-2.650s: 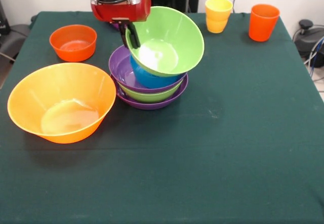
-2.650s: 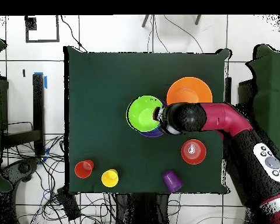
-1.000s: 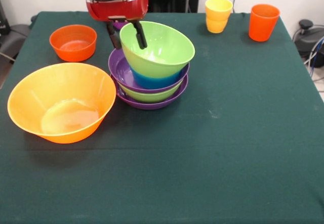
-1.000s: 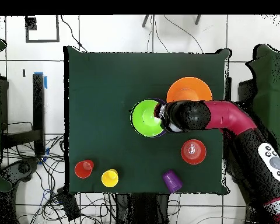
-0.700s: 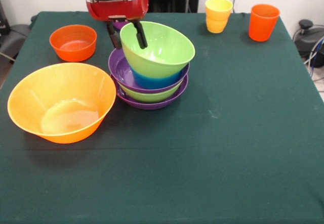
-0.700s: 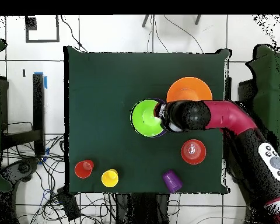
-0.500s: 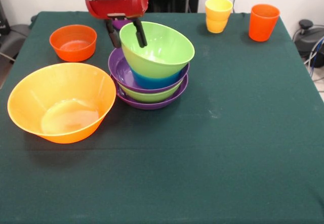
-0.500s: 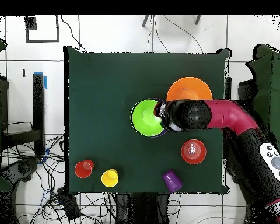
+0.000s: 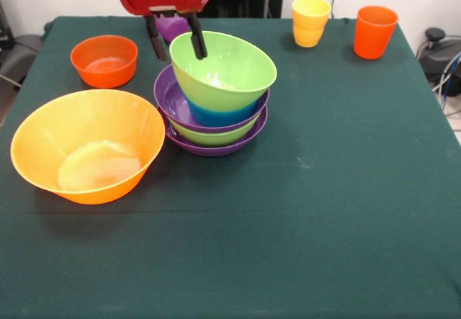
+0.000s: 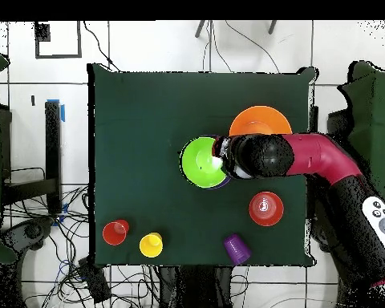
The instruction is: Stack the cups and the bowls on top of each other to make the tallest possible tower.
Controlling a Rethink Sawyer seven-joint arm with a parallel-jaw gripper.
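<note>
The tower [image 9: 214, 121] stands mid-table: a purple bowl, a green one, a purple one, a small blue bowl [image 9: 216, 113] and a tilted green bowl [image 9: 227, 70] on top. My gripper [image 9: 176, 50] is open. One finger is outside and one inside the top bowl's far-left rim, and they do not clamp it. In the overhead view the gripper [image 10: 221, 160] is at the green bowl's [image 10: 199, 160] edge. The large yellow-orange bowl [image 9: 88, 145] and the small red-orange bowl [image 9: 104, 60] stand to the left. The purple cup [image 9: 171, 26] is partly hidden behind the gripper.
Stacked yellow-orange cups [image 9: 310, 21] and an orange-red cup [image 9: 375, 31] stand at the far right of the table. In the overhead view the arm [image 10: 308, 160] reaches in from the right, between the large bowl [image 10: 260, 122] and the small red-orange bowl [image 10: 265, 208].
The gripper has risen a little along the top green bowl's rim, its fingers still apart. The bowl and the tower have not moved.
</note>
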